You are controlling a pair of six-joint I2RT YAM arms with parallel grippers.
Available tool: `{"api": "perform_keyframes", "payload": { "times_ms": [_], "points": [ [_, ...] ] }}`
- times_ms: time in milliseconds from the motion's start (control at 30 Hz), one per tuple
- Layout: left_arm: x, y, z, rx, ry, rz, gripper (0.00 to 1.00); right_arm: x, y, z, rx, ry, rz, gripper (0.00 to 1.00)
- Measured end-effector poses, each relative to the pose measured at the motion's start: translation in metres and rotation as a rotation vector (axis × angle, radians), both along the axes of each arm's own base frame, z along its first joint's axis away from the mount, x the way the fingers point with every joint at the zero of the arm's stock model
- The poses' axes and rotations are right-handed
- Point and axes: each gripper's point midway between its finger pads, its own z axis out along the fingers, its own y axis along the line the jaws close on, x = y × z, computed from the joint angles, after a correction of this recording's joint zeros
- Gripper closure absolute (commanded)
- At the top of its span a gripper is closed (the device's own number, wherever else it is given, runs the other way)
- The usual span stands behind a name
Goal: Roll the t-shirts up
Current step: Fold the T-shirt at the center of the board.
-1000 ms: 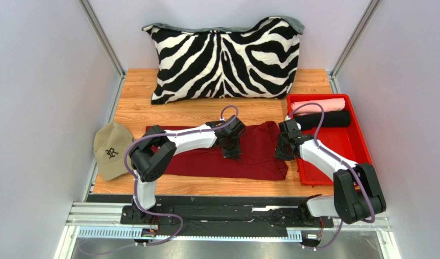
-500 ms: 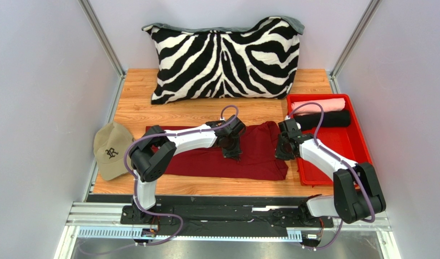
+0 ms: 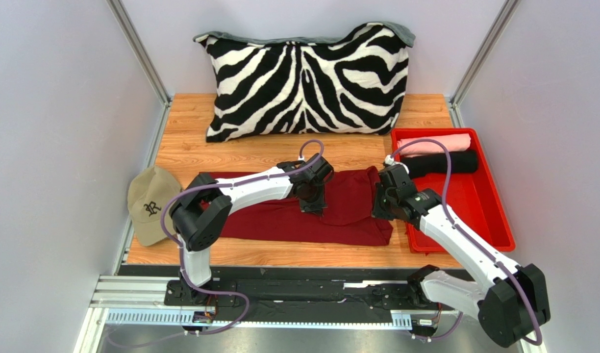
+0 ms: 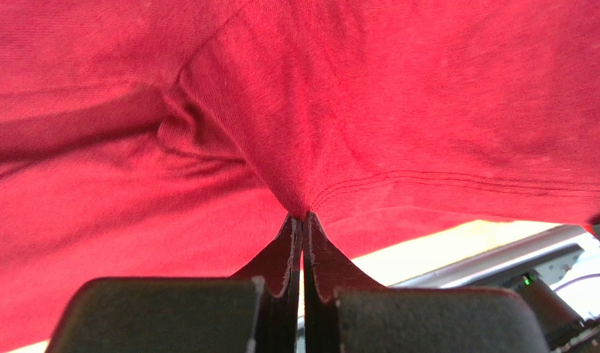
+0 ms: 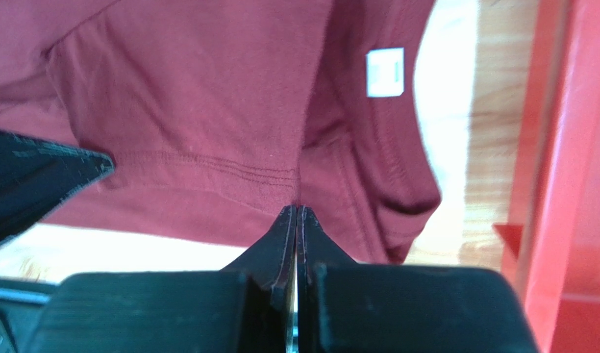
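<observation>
Jaws of the left gripper [image 4: 303,218] are pinched on the maroon t-shirt [image 3: 281,222]. Its hem is clamped by the right gripper [image 5: 296,210].

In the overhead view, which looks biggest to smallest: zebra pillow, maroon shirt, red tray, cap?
1. zebra pillow
2. maroon t-shirt and red tray: too alike to rank
3. khaki cap
</observation>
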Motion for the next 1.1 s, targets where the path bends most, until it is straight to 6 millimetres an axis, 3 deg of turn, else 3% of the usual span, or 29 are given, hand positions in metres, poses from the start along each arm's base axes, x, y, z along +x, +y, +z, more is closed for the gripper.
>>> {"api": "perform_keyframes", "payload": {
  "times_ms": [367,667,1000,1100],
  "points": [
    [0.012,0.020,0.031,-0.010,-0.052,0.017,1.00,-0.023,0.024,0.012,0.015,0.015,0.069,1.00],
    [0.003,0.034,0.015,0.018,-0.006,0.013,1.00,-0.031,0.031,0.004,-0.012,0.052,0.090,1.00],
    [-0.002,0.031,0.011,-0.008,0.014,-0.010,1.00,-0.022,0.041,0.015,-0.021,0.040,0.105,1.00],
    [-0.001,0.031,0.010,-0.018,0.016,-0.016,0.88,-0.022,0.040,0.012,-0.029,0.043,0.104,0.95]
  ]
}}
